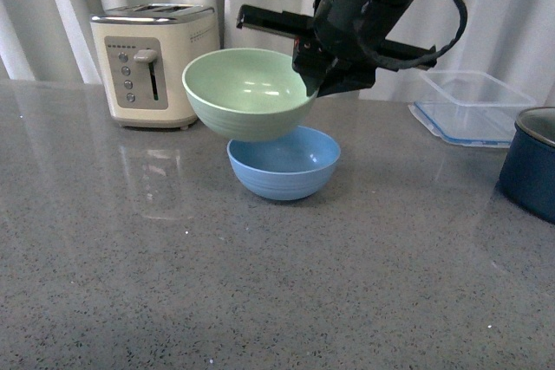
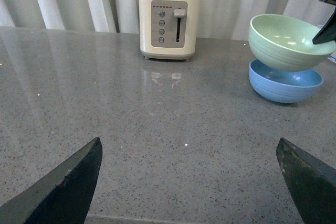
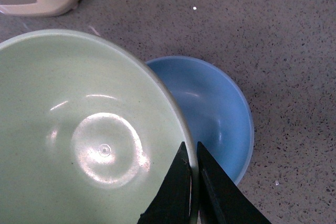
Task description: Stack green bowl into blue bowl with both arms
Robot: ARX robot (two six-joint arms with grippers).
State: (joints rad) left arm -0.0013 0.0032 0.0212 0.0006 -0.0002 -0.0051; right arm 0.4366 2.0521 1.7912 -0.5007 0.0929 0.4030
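Observation:
The pale green bowl [image 1: 247, 93] hangs in the air, tilted a little, just above and left of the blue bowl [image 1: 286, 164], which rests on the grey counter. My right gripper [image 1: 310, 84] is shut on the green bowl's right rim, one finger inside and one outside [image 3: 190, 156]. In the right wrist view the green bowl [image 3: 79, 140] overlaps the blue bowl [image 3: 215, 114]. My left gripper [image 2: 189, 156] is open and low over bare counter, far from both bowls [image 2: 289, 40]; its fingers [image 2: 68, 182] hold nothing.
A cream toaster [image 1: 154, 62] stands at the back left. A clear plastic container [image 1: 473, 106] sits at the back right, and a dark blue pot [image 1: 531, 162] stands at the right edge. White curtains hang behind the counter [image 1: 173, 283].

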